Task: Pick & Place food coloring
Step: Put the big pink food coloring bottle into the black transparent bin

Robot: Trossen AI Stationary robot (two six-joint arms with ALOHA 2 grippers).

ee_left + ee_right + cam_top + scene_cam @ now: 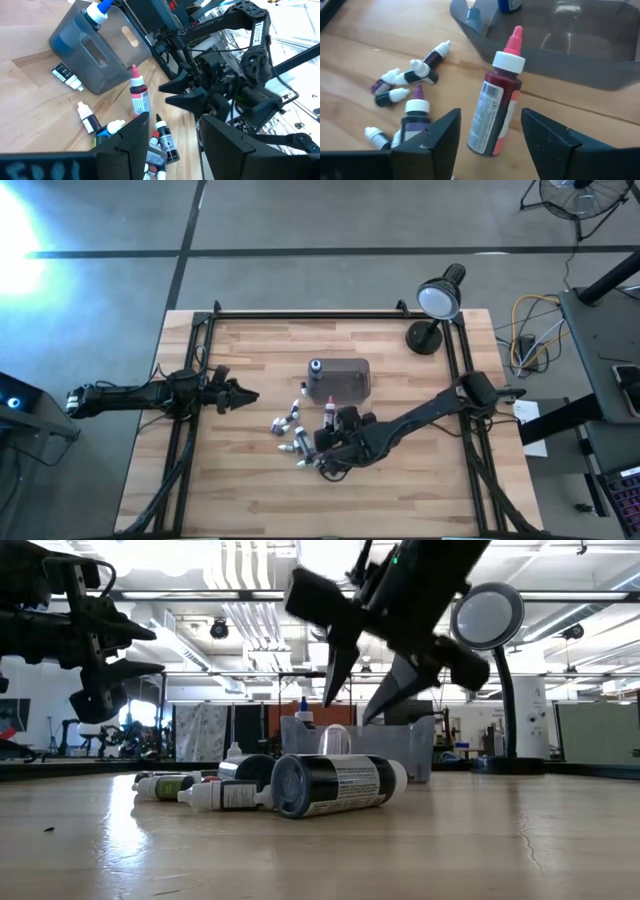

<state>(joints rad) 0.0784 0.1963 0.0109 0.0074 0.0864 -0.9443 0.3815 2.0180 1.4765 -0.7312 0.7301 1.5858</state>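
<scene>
Red-filled dropper bottle with pink cap [499, 100] stands upright on the wooden worktop [420, 490], just in front of the right tool [335, 452], its long axis vertical; in the right wrist view it sits squarely in the gap between the two dark fingers [432, 137], which are spread wide and touch nothing. Judgement: the coming grasp turns on this line-up, the tool needing only to advance onto the bottle before it pinches. Just beyond the bottle lies the smoky-grey tub [340, 380], near wall close behind it, a blue-capped bottle [315, 366] standing at its left corner, inside or beside I cannot tell. Left of the standing bottle, a scatter of small bottles [290, 430] lies on its side, caps pointing various ways; some sit near the tool's left finger and could be nudged as it moves in. The tub wall limits how far forward the tool can push. Right arm is plainly the nearer. Left tool [238, 394] hovers well apart at the left of the worktop, pointing toward the cluster, fingers spread, holding nothing. A desk lamp [438, 305] stands at the far right corner, out of the way.
</scene>
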